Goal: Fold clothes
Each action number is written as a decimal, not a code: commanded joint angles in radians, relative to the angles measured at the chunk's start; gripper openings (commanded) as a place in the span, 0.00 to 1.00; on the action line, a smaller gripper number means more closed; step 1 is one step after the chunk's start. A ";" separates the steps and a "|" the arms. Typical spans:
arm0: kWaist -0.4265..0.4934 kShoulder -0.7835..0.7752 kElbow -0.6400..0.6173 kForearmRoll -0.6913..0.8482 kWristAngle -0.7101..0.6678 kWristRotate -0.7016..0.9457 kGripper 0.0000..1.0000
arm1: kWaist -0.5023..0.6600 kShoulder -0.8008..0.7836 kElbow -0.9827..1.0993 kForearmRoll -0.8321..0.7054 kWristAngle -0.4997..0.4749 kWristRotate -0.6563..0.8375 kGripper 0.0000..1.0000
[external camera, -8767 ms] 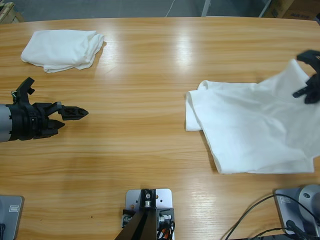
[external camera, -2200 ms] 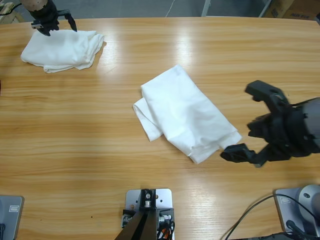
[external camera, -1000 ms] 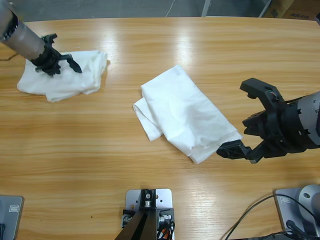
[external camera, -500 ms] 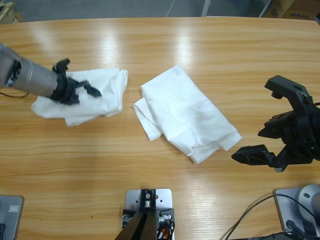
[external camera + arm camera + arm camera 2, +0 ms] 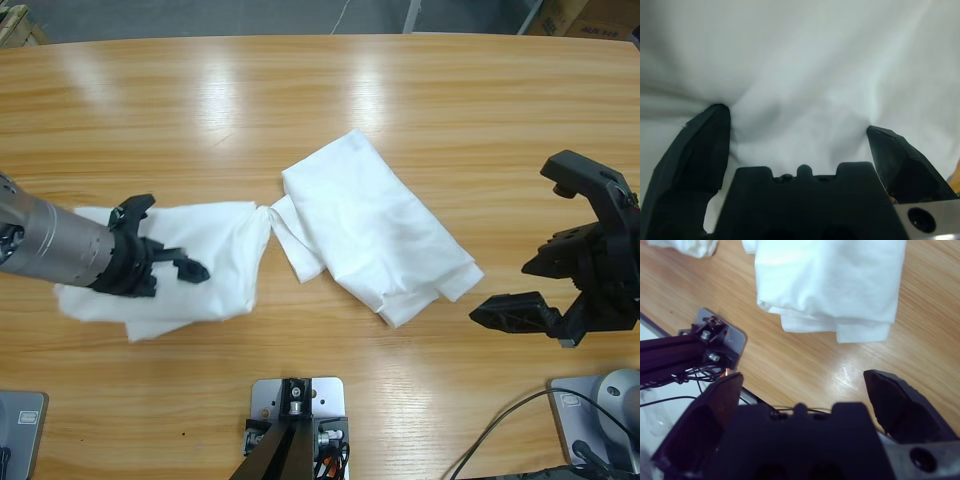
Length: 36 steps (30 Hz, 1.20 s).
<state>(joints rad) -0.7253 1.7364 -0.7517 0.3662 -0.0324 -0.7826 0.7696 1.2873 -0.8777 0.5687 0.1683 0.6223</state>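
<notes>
Two white T-shirts lie on the wooden table (image 5: 400, 110). The folded one (image 5: 370, 235) sits at the middle, its doubled edge also in the right wrist view (image 5: 830, 285). The crumpled one (image 5: 175, 285) lies at the front left, its right tip touching the folded shirt's left fold. My left gripper (image 5: 172, 238) rests on the crumpled shirt, jaws wide apart and pressed into the cloth, which fills the left wrist view (image 5: 805, 65). My right gripper (image 5: 519, 284) stands open and empty, just right of the folded shirt.
The table's far edge (image 5: 320, 38) runs along the top, with grey floor behind it. Cardboard boxes (image 5: 585, 15) stand past the far right corner. Black cables (image 5: 510, 430) hang at the front right. A corner of the crumpled shirt (image 5: 685, 246) shows in the right wrist view.
The left gripper has dragged the crumpled shirt from the far left corner toward the front and right, up against the folded shirt. The right gripper has drawn back to the right.
</notes>
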 commanded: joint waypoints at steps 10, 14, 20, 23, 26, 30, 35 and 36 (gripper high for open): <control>0.024 -0.096 -0.053 0.134 0.058 -0.071 0.95 | -0.004 -0.141 0.081 0.016 0.016 0.001 1.00; 0.024 -0.118 -0.055 0.135 0.054 -0.062 0.95 | -0.004 -0.140 0.068 0.019 0.016 -0.001 1.00; 0.007 -0.221 -0.059 0.069 -0.027 -0.074 0.83 | -0.004 -0.136 0.052 0.039 0.019 -0.007 1.00; 0.007 -0.188 -0.047 -0.081 -0.097 -0.096 0.83 | -0.004 -0.114 0.026 0.050 0.024 -0.024 1.00; -0.004 -0.138 -0.070 -0.113 -0.113 -0.099 0.83 | -0.004 -0.083 -0.004 0.056 0.023 -0.040 1.00; -0.008 -0.180 -0.063 0.015 -0.059 -0.090 0.84 | -0.004 -0.063 -0.020 0.056 0.023 -0.042 1.00; -0.025 -0.248 -0.064 0.235 0.054 0.119 0.84 | -0.004 -0.060 0.001 0.051 0.022 -0.042 1.00; -0.041 -0.241 -0.086 0.278 0.058 0.230 0.83 | -0.004 -0.061 0.002 0.051 0.021 -0.042 1.00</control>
<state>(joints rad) -0.7283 1.5325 -0.8217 0.4695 -0.0420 -0.8623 0.7696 1.1987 -0.8934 0.6100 0.1758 0.5914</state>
